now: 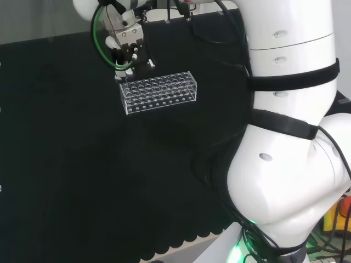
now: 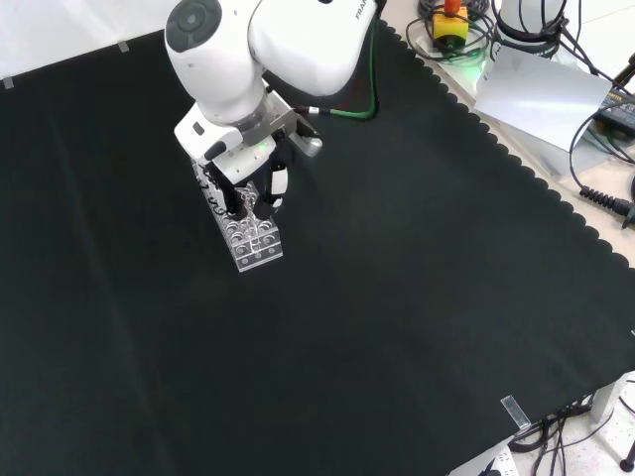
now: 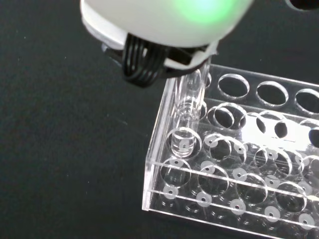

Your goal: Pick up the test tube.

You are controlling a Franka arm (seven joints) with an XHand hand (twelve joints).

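The hand (image 1: 127, 52) hangs over the left end of a clear plastic rack (image 1: 159, 91) in the head view, its dark fingers pointing down to the rack's top edge. How the fingers are set cannot be made out: in the front view the hand (image 2: 260, 183) is in plain sight but its finger tips are lost against the rack, and in the wrist view a blurred white part of the hand (image 3: 159, 22) with a green glow and a bundle of black cables (image 3: 142, 62) blocks the place where fingers would meet the glass. Just below that blur the wrist view shows the test tube (image 3: 188, 117), a clear tube standing upright in a hole at the corner of the rack (image 3: 224, 169), its upper end hidden behind the white part, so whether anything touches it cannot be told. In the other two views the tube is too clear and small to pick out. The rack (image 2: 253, 238) rests on the black cloth (image 2: 397, 297), and its far end in the front view is hidden beneath the hand.
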